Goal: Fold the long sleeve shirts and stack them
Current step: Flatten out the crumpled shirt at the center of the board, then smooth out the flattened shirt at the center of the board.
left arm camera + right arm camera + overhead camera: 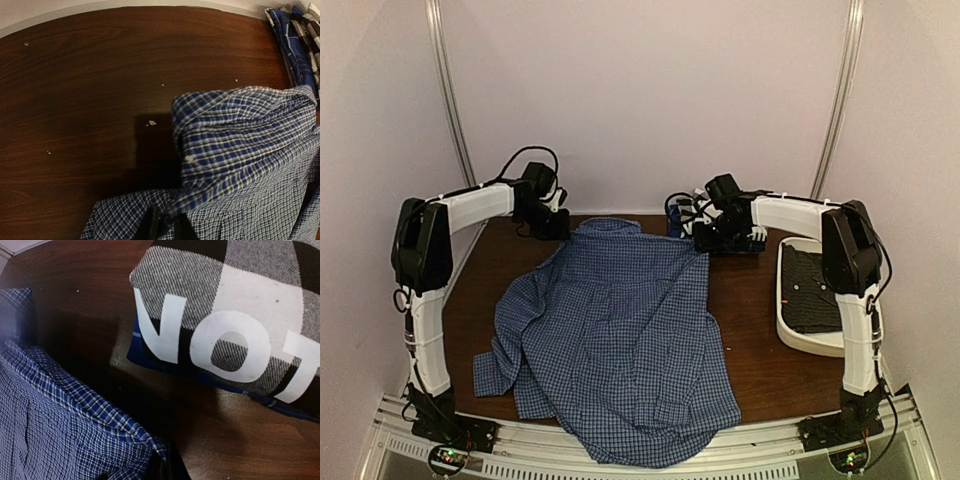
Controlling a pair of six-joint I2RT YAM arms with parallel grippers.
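Observation:
The blue-and-white fine-check shirt (620, 330) lies spread on the brown table (750, 350), collar at the far side and hem over the near edge. My left gripper (552, 224) is at its far left shoulder, shut on the cloth (240, 150) pinched between the fingers (152, 225). My right gripper (705, 238) is at the far right shoulder, shut on the shirt's edge (65, 425). Just behind it lies a folded stack (240, 300): black-and-white large-check cloth lettered "NOT" over a dark blue layer, also seen in the left wrist view (300, 45).
A white plastic tub (785, 300) with dark cloth in it stands at the right side of the table. The back wall rises close behind both grippers. Bare wood shows left of the collar (75, 100).

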